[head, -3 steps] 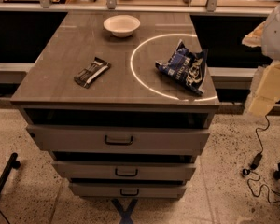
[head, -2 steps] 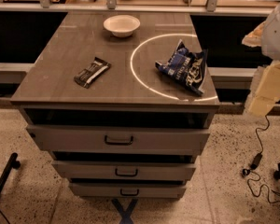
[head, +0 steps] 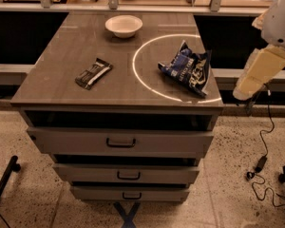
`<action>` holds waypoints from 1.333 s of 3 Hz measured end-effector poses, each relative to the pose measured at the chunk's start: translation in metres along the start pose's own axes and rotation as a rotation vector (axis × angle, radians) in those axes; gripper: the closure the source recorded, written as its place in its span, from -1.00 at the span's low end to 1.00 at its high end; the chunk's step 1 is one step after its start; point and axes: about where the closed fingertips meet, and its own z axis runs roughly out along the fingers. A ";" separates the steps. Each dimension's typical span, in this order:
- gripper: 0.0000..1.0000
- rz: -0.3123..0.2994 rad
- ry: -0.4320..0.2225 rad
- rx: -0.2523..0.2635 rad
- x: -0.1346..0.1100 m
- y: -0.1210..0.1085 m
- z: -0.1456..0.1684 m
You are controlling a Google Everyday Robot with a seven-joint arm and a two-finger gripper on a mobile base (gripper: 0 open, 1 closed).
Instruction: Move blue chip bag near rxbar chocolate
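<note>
Only the gripper has moved: blue chip bag [head: 185,70] sits well apart from rxbar chocolate [head: 93,73]. The gripper [head: 256,77] hangs right of the counter [head: 52,80], and it is open.

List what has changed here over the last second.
The gripper, off the right edge of the table, has shifted slightly up and toward the table, and has taken hold of nothing. The blue chip bag, rxbar chocolate and white bowl lie where they were.
</note>
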 end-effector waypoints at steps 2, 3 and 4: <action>-1.00 0.185 -0.084 0.113 -0.023 -0.074 0.050; -1.00 0.237 -0.160 0.067 -0.052 -0.087 0.091; -1.00 0.256 -0.199 -0.023 -0.074 -0.085 0.134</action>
